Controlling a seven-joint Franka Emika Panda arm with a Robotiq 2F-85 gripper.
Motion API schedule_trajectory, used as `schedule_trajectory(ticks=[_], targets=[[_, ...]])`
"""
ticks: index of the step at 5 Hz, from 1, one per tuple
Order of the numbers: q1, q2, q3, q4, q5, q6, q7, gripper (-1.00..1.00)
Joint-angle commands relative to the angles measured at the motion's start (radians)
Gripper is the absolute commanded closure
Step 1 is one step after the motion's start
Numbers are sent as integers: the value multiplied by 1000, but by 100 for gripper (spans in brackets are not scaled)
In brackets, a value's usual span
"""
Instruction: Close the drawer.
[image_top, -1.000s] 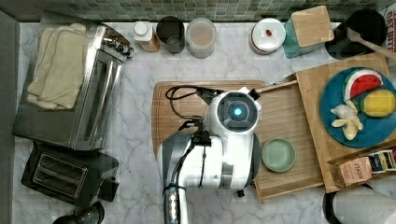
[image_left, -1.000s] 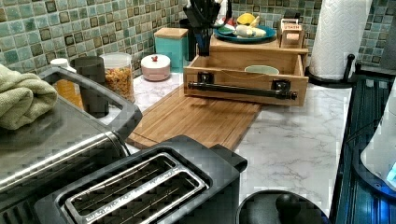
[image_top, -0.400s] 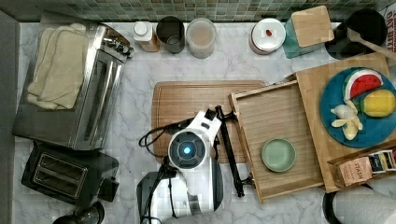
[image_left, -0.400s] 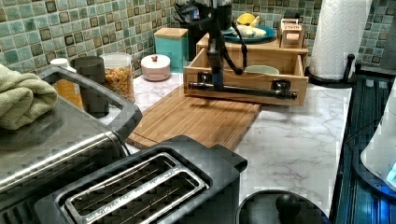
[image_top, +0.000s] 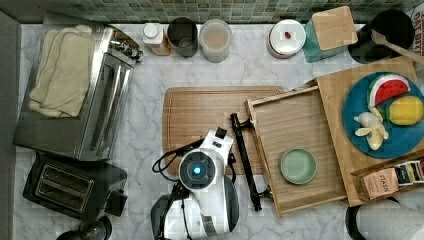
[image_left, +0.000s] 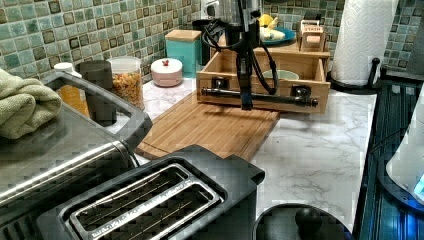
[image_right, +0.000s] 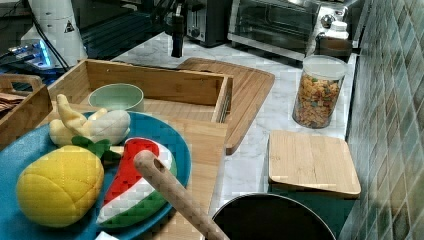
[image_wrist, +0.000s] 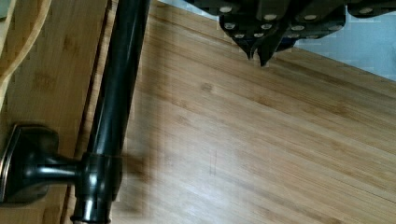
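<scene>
The drawer (image_top: 295, 135) is pulled out of the wooden box, over the end of the cutting board (image_top: 210, 115). It holds a pale green bowl (image_top: 298, 166). Its black bar handle (image_top: 245, 160) faces the arm. My gripper (image_left: 245, 104) hangs point-down just in front of the handle (image_left: 260, 96), low over the board. In the wrist view the fingertips (image_wrist: 258, 50) meet with nothing between them, and the handle bar (image_wrist: 122, 79) runs alongside, a short gap away. The right view has the gripper (image_right: 176, 50) beyond the drawer's front wall (image_right: 155, 82).
A blue plate (image_top: 380, 120) of toy fruit lies on the box top. Jars (image_top: 215, 39) line the tiled wall. A toaster oven (image_top: 80, 95) and a black toaster (image_top: 70, 187) stand at the top view's left. A paper towel roll (image_left: 362, 40) stands beside the box.
The arm has swung off the drawer toward the top view's bottom and come down in front of the handle, over the cutting board. The drawer has not moved.
</scene>
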Motion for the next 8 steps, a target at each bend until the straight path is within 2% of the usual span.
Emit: schedule_trajectory(ticks=[1, 3, 4, 5, 6, 8], targets=[[-65, 49, -95, -10, -35, 101, -164, 100], [-78, 134, -131, 44, 3, 100, -232, 100], [-78, 121, -175, 38, -9, 130, -244, 100], [-102, 101, -205, 58, -16, 130, -292, 100], [-132, 93, -235, 102, 6, 87, -349, 100], [-166, 71, -266, 94, 69, 193, -370, 100]])
